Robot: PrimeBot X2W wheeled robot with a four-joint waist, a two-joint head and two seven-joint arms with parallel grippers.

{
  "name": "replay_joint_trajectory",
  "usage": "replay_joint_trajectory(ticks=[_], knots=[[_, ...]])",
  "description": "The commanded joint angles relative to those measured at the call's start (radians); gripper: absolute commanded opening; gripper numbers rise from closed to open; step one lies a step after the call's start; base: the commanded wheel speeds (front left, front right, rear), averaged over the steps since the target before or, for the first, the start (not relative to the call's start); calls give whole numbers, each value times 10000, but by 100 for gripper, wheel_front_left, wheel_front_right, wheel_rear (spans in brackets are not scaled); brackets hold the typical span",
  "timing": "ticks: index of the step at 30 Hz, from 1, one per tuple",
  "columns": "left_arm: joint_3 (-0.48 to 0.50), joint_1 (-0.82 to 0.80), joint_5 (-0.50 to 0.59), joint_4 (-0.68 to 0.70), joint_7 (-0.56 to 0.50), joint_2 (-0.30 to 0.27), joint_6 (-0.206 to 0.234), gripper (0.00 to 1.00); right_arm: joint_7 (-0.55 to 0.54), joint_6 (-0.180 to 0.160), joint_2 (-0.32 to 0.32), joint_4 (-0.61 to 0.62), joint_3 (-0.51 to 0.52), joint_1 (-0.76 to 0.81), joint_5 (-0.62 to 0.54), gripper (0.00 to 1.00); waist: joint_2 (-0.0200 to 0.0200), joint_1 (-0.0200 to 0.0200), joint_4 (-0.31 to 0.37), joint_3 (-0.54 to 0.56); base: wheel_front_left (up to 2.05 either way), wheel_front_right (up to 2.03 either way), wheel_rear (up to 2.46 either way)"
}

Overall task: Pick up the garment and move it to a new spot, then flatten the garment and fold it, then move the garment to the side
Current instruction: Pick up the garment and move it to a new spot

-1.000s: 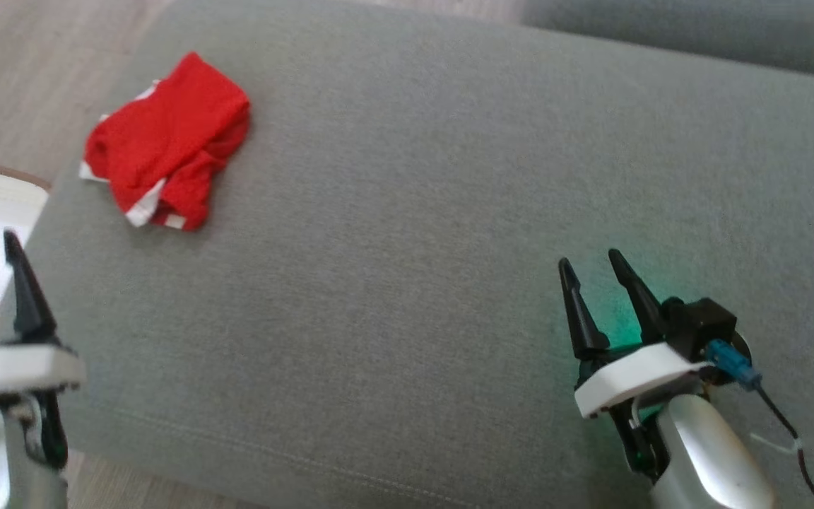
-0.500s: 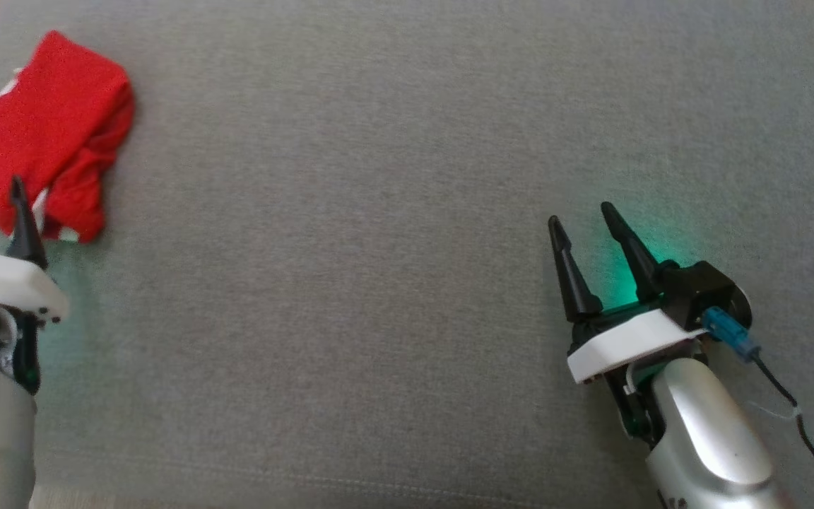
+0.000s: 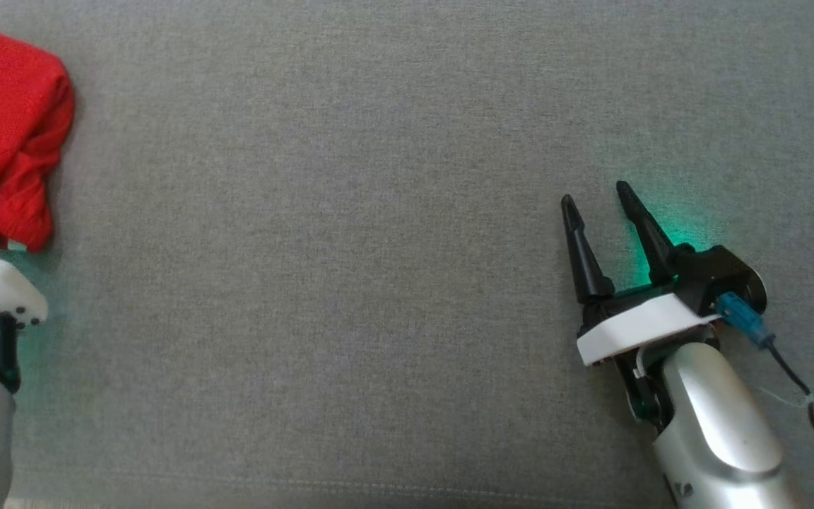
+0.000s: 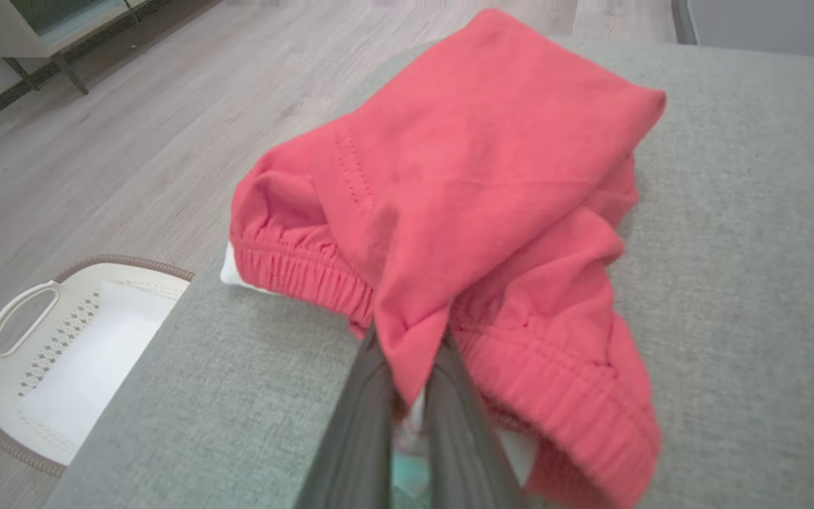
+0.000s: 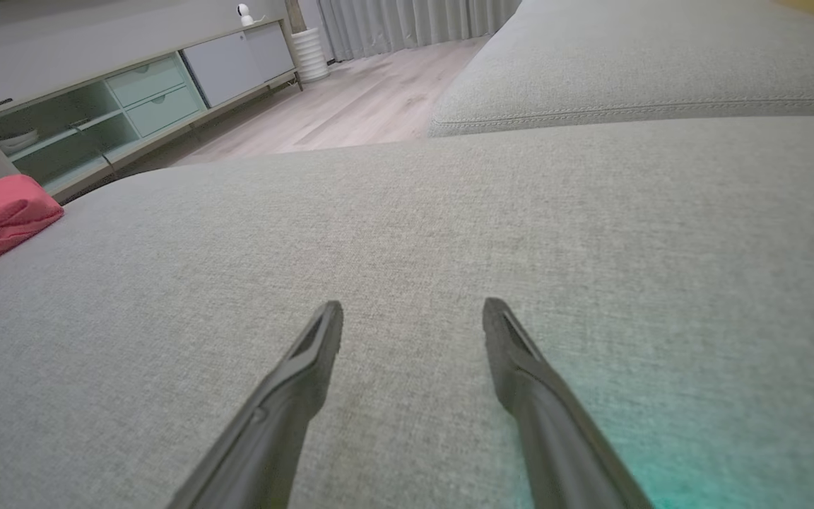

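The garment is a red, bunched heap with an elastic waistband, lying at the far left end of the grey cushion, close to the cushion's left edge. In the left wrist view a white basket stands on the wood floor just past that edge. In the head view the heap's long axis runs roughly away from the robot, in line with the left arm's reach. The left arm is the nearer one by far. The left jaws sit at the heap's near end, pressed almost together on a hanging fold of red cloth, and the cloth fills the narrow gap between the two fingers, so they are pinching the garment. Most of the heap rests on the cushion beyond the fingertips, not lifted clear. The right jaws are spread wide over bare cushion well apart from the garment, holding and touching nothing. From the right wrist view the garment shows only as a red edge at the far left. All the open cushion lies to the right of the heap, so the carry probably goes that way, towards the middle and the waiting right arm. The pinch takes only one fold near the waistband, so the rest may trail or slip on lifting.
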State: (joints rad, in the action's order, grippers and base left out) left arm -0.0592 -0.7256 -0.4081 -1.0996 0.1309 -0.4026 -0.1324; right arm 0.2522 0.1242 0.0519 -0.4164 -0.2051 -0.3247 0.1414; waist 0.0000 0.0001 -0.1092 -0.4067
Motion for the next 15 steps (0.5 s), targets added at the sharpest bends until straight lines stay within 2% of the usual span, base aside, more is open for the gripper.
replay_joint_trajectory(ticks=[1, 7, 15], knots=[[141, -396, 9, 121, 356, -749, 18, 0, 95, 65, -16, 162, -161, -207, 116, 100, 0, -1, 18, 83, 0, 0, 0], [-413, -986, 218, 800, 1009, -982, 18, 0, 95, 65, -16, 97, -149, -202, 330, 100, 0, -1, 63, 390, 0, 0, 0], [-1624, -2135, 31, 3257, 1291, -713, 18, 0, 95, 65, -16, 20, -266, 52, 940, 100, 0, -1, 520, 1277, 0, 0, 0]])
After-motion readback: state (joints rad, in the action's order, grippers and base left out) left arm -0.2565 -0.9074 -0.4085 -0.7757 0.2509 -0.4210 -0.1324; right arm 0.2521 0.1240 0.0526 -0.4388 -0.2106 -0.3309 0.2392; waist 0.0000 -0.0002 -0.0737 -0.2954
